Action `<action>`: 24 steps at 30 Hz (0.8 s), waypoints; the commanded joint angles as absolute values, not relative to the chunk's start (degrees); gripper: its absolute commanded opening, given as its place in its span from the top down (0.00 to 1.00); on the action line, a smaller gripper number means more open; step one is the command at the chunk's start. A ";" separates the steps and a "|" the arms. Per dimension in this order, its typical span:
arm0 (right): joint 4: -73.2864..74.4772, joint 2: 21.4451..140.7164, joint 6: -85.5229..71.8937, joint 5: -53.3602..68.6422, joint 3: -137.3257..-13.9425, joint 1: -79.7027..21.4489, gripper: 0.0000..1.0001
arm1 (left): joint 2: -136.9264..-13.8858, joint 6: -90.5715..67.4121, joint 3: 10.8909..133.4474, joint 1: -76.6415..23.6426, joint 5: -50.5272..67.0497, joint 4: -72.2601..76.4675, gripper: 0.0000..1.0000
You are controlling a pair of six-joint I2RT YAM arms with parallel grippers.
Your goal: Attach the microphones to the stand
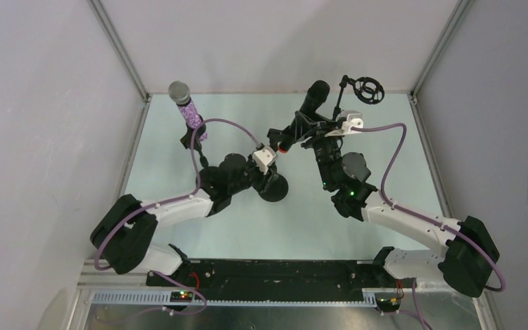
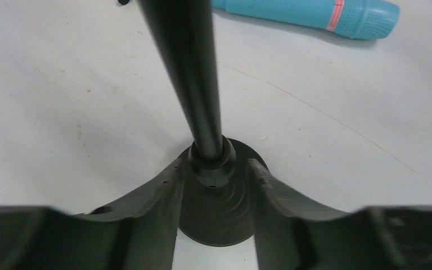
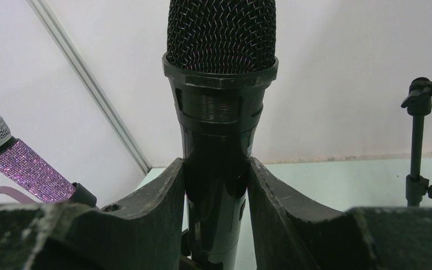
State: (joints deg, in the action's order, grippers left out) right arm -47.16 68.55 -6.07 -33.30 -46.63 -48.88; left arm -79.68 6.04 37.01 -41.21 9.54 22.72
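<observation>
Gripping black microphone (image 3: 219, 112) by body, right jaws clench it, mesh head up, above surface (image 1: 316, 227). Purple glitter microphone (image 1: 191, 113) sits tilted in clip (image 3: 81, 195), at back left. Teal microphone (image 2: 309, 12) lies flat on surface. Left jaws flank stand pole (image 2: 187, 79) just above round base (image 2: 216, 225); cannot tell whether they grasp it.

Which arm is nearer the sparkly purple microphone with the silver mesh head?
Left. The left fingers sit mid-table, right of the purple microphone; the right fingers lie farther right, clamped on the black mesh-headed microphone.
</observation>
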 commanded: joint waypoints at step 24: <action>-59.62 80.06 -11.66 -25.79 -55.46 -41.48 1.00 | -95.20 6.08 53.99 -35.58 -6.58 29.72 1.00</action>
